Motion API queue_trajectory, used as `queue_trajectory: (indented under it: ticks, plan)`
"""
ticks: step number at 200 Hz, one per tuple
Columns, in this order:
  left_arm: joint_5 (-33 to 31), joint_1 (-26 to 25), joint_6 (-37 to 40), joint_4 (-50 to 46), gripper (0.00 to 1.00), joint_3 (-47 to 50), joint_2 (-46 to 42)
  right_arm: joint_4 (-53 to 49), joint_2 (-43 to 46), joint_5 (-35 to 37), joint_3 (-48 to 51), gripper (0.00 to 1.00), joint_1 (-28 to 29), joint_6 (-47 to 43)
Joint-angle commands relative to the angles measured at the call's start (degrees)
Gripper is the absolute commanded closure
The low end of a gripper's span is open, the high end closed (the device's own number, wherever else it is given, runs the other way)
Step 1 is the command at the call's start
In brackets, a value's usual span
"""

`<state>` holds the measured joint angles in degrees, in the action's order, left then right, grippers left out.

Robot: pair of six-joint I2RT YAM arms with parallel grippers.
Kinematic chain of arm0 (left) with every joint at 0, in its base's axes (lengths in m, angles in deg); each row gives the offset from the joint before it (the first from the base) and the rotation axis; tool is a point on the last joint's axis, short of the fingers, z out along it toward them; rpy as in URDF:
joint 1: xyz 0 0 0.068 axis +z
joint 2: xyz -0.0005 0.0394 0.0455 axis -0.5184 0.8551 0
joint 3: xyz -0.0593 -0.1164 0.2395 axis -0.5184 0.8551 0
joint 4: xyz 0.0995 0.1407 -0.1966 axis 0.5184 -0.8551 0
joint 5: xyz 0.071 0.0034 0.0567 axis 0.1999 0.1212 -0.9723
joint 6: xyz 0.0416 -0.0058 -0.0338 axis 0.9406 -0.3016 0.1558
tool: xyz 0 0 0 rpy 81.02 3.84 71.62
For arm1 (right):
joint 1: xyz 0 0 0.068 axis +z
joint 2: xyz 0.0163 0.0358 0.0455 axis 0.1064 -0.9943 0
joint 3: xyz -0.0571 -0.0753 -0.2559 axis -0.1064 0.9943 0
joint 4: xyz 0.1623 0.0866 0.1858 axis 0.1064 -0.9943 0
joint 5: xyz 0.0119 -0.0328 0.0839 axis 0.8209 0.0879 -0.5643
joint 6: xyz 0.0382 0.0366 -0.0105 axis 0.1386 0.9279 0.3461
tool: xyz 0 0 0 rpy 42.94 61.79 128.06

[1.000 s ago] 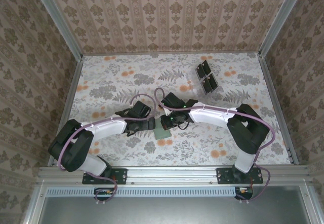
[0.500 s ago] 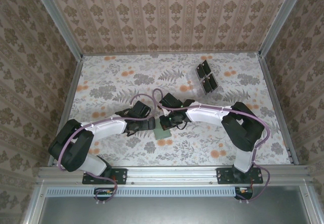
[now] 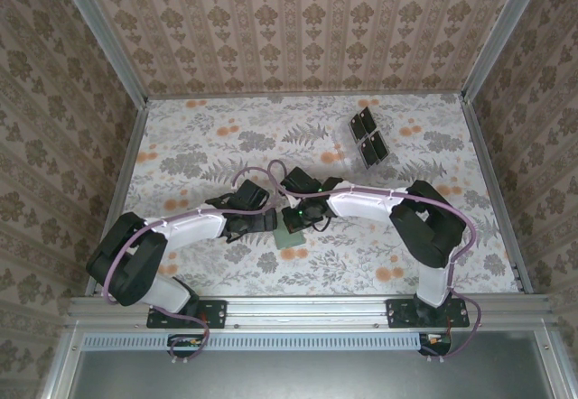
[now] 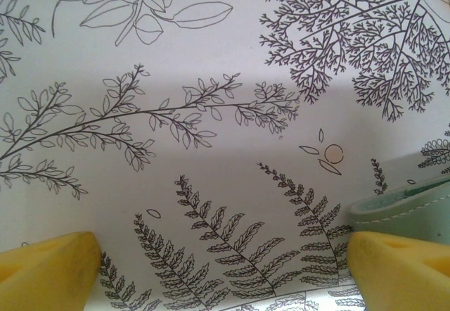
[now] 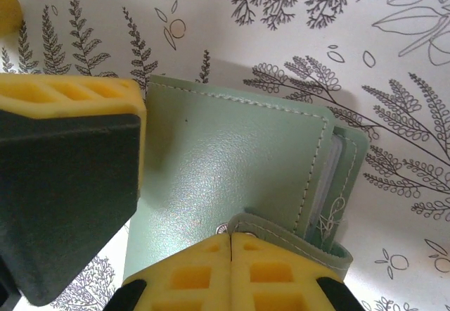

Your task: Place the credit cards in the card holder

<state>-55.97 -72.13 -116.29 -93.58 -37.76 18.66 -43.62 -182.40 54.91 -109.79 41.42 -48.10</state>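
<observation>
In the middle of the flowered table [image 3: 199, 146], the green card holder [image 3: 289, 234] lies flat, between the two grippers. The left gripper [image 3: 267, 221] is just beside its left edge and the right gripper [image 3: 294, 215] is over its far side.

In the left wrist view, the left gripper [image 4: 221, 276] has its yellow fingers [image 4: 46, 269] wide apart, with only the printed tablecloth between them. A corner of the card holder [image 4: 411, 209] shows just beyond the tip of the right-hand finger, outside the gap, so nothing is held.

In the right wrist view, the right gripper [image 5: 230, 262] has its two yellow pads pressed together. Their tips meet the small flap [image 5: 281, 235] of the card holder [image 5: 225, 163]; I cannot tell if the flap is pinched between them. One finger of the left gripper [image 5: 70, 96] stands at the holder's left edge. On the open side of the holder a pale layer [image 5: 329, 177] shows; whether it is a card I cannot tell.

A clear rack [image 3: 368, 137] with dark squares stands well apart, toward the far right of the table.
</observation>
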Motion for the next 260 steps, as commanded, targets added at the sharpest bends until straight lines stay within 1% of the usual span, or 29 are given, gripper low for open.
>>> queue_trajectory:
  ticks: [1, 35, 86, 94, 116, 134, 161, 181, 207, 232, 260]
  plan:
    - [7.35, -1.02, -3.02, -4.02, 0.00, 2.18, 2.77, -3.17, -1.40, 2.28, -1.80, 1.00, 1.19, -1.90]
    - [7.52, -1.02, -3.16, -3.85, 0.00, 2.23, 2.76, -5.41, -1.87, 5.13, -2.34, 1.00, 2.62, -3.44]
    - [7.42, -1.01, -3.25, -3.41, 0.00, 2.69, 3.11, -8.74, -2.70, 12.73, -4.47, 1.00, 6.26, -6.81]
    - [7.53, -0.96, -3.28, -3.26, 0.00, 2.74, 3.38, -10.73, -3.11, 13.99, -5.04, 1.00, 6.98, -7.33]
    - [7.77, -1.01, -3.52, -2.51, 0.00, 2.85, 4.02, -12.18, -4.29, 16.26, -6.52, 1.00, 8.68, -8.11]
    - [7.78, -1.01, -3.48, -2.22, 0.00, 3.09, 4.43, -13.03, -5.59, 16.84, -7.56, 1.00, 9.72, -8.59]
    - [7.77, -1.01, -3.49, -2.05, 0.00, 3.11, 4.72, -13.15, -6.05, 16.50, -8.05, 1.00, 9.79, -8.19]
    - [7.73, -0.97, -3.52, -1.95, 0.00, 3.33, 4.71, -13.23, -5.27, 16.04, -8.72, 0.91, 9.53, -7.72]
    - [7.68, -0.98, -3.52, -1.94, 0.00, 3.46, 4.43, -12.15, -3.40, 13.61, -9.20, 0.75, 8.17, -5.92]
    - [7.57, -0.99, -3.52, -1.91, 0.00, 3.46, 4.32, -10.78, -0.89, 11.73, -9.37, 0.68, 6.64, -3.71]
    - [7.58, -0.90, -3.53, -1.83, 0.00, 3.47, 4.37, -10.32, 1.65, 11.57, -9.58, 0.63, 5.66, -1.48]
